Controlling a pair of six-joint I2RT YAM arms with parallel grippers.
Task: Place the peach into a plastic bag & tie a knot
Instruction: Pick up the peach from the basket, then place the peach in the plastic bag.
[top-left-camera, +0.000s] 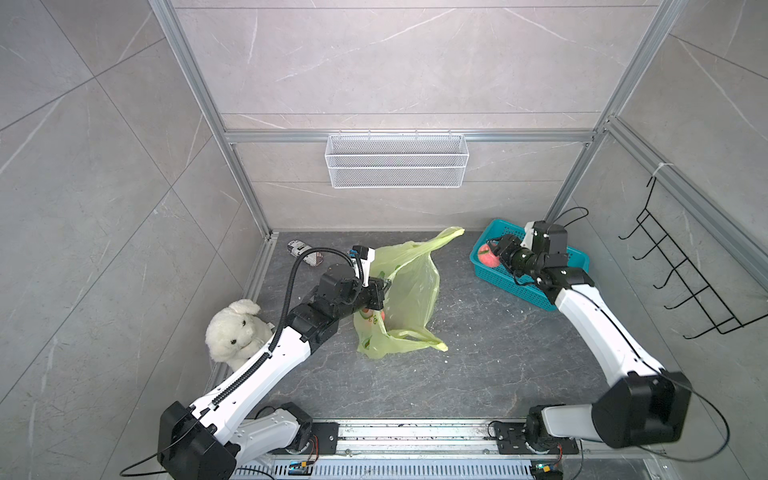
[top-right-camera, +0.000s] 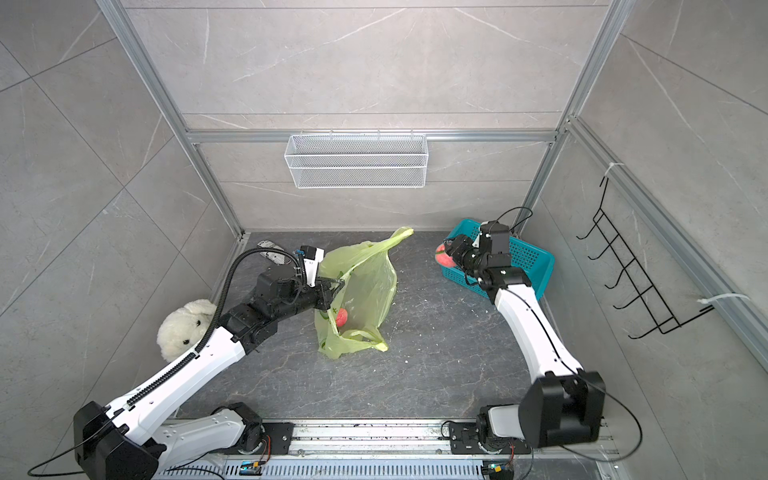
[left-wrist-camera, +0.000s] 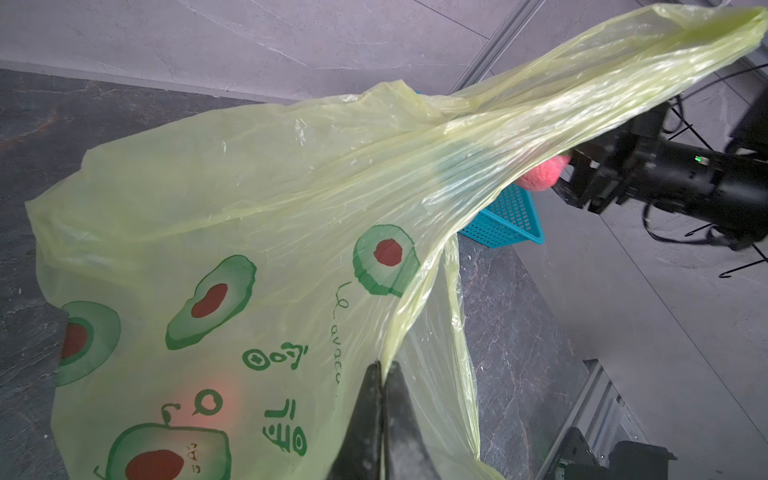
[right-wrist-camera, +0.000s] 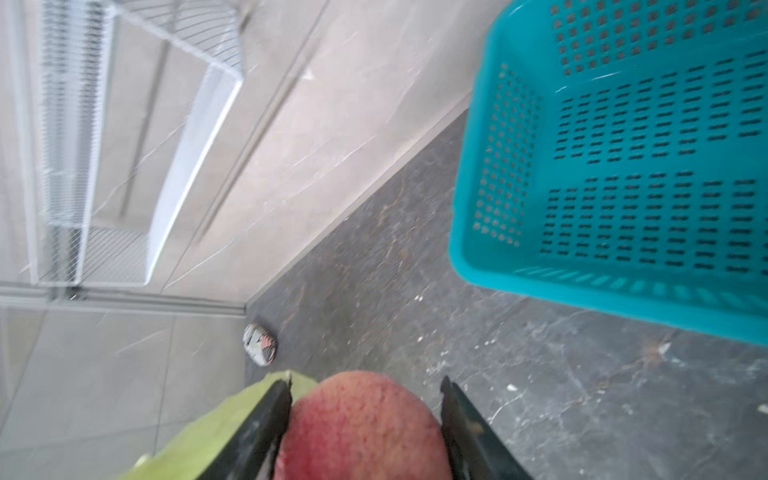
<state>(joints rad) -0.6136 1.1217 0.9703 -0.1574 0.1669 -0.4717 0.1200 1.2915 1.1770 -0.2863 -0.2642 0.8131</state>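
Pink-red fuzz fills the gap of my R gripper (right-wrist-camera: 366, 384): jaws stand part-way apart but are clamped on the peach (right-wrist-camera: 361, 436), held in the air just off the teal basket (right-wrist-camera: 623, 291) rim, not inside it. L gripper (left-wrist-camera: 382, 368) is pinched fully closed on one edge of the plastic bag (left-wrist-camera: 249, 187), lifting that wall. From the peach the bag lies toward the middle of the floor (top-left-camera: 498, 357), well apart, bare stone between. L arm is the nearer one and already on it. Bag's long axis runs back-to-front: one handle loop (top-left-camera: 451, 232) sticks up at the rear, the second loop (top-left-camera: 419, 338) lies flat near me, so I reckon the mouth faces up and right-ish. Straps not tied yet. A reddish lump (top-right-camera: 341, 318) shows thru the film, prob another peach, can't confirm. Mouth width unclear, and the R wrist view is blurred.
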